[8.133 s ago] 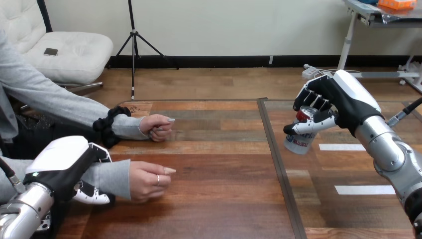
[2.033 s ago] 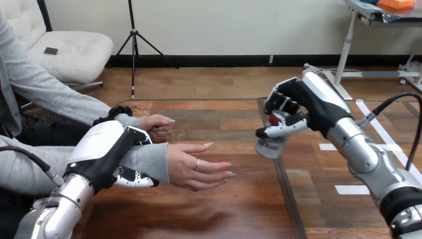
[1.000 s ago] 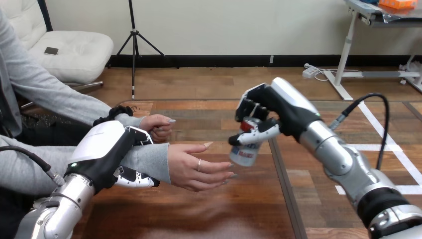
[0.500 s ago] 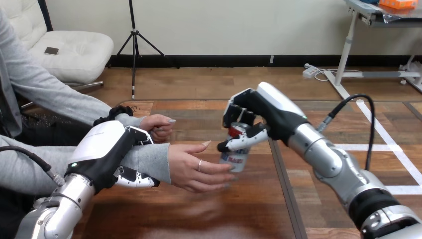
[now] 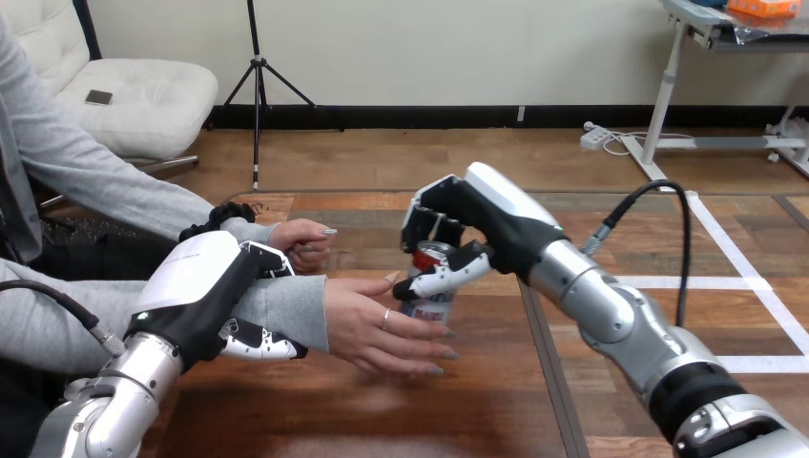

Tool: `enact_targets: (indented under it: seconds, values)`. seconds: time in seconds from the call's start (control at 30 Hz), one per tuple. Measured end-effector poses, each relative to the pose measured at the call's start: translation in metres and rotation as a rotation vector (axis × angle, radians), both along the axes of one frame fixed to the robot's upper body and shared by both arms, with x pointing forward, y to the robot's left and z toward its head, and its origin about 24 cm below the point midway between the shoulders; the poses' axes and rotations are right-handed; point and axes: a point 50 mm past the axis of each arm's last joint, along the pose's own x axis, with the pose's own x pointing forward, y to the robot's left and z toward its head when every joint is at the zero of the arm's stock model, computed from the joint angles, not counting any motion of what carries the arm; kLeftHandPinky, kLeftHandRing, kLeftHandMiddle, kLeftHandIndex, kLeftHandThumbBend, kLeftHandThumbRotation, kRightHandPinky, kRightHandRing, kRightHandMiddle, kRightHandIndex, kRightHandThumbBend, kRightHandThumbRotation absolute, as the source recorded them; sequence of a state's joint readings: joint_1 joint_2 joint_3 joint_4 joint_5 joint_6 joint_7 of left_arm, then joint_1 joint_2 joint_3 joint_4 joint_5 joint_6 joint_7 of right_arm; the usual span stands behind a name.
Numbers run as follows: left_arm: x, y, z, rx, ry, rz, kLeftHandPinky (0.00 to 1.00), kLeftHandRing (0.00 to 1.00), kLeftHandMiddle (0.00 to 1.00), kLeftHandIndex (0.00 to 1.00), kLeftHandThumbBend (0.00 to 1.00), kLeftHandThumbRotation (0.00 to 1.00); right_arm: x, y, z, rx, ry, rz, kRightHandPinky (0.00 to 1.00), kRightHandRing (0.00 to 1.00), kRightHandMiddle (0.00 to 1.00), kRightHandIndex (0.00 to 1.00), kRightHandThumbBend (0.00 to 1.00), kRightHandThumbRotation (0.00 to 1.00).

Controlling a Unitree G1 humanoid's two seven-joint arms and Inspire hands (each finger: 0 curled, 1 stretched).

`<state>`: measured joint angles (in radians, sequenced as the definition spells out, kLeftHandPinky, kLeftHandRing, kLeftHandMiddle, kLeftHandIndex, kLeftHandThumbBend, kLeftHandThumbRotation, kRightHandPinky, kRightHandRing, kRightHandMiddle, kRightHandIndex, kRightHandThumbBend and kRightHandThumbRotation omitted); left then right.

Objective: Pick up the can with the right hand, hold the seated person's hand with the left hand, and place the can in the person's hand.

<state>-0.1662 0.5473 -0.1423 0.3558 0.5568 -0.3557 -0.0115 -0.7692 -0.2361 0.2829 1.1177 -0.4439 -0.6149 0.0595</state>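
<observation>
My left hand (image 5: 196, 291) is closed round the person's wrist (image 5: 286, 310) at about eight o'clock in the view. My fingers (image 5: 270, 260) hook over the far side of the grey sleeve and my thumb (image 5: 250, 345) curls in on the near side, holding the arm just above the table (image 5: 382, 420). From that grip the person's hand (image 5: 367, 320) reaches toward three o'clock, back of the hand toward me, its fingers spread and relaxed, near the view's centre.

My right hand (image 5: 496, 215) comes in from four o'clock and sits at one o'clock of that open hand. It is wrapped round the can (image 5: 427, 307), with my fingers curved over the far side near the rim and my thumb laid across the near side. The can stands upright. Its silver-and-red top shows inside my grasp and its lower part is down behind the person's fingers. The person's thumb tip is just beside it at nine o'clock. I cannot tell whether it touches the palm or hangs just clear of it.

The person's other hand (image 5: 303, 243) lies loosely closed on the table at one o'clock of my left hand, apart from the can.
</observation>
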Motion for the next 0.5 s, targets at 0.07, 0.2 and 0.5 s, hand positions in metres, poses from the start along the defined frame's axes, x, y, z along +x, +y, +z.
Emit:
enact_targets:
  seconds: [0.07,0.2,0.5]
  values:
    - [0.000,0.000,0.000,-0.001,0.000,0.000,0.29,0.33,0.39,0.42,0.66,0.00,0.000,0.002,0.000,0.000,0.001,0.010,0.36,0.37,0.41,0.40,0.76,0.00]
    - [0.000,-0.001,0.000,-0.004,0.000,-0.001,0.29,0.33,0.39,0.42,0.66,0.00,-0.001,0.006,0.000,-0.005,0.001,0.032,0.36,0.37,0.41,0.40,0.75,0.00]
    - [0.000,-0.001,0.000,-0.005,0.001,-0.002,0.31,0.36,0.42,0.43,0.63,0.00,-0.001,0.011,0.002,-0.011,0.000,0.061,0.35,0.37,0.42,0.40,0.74,0.00]
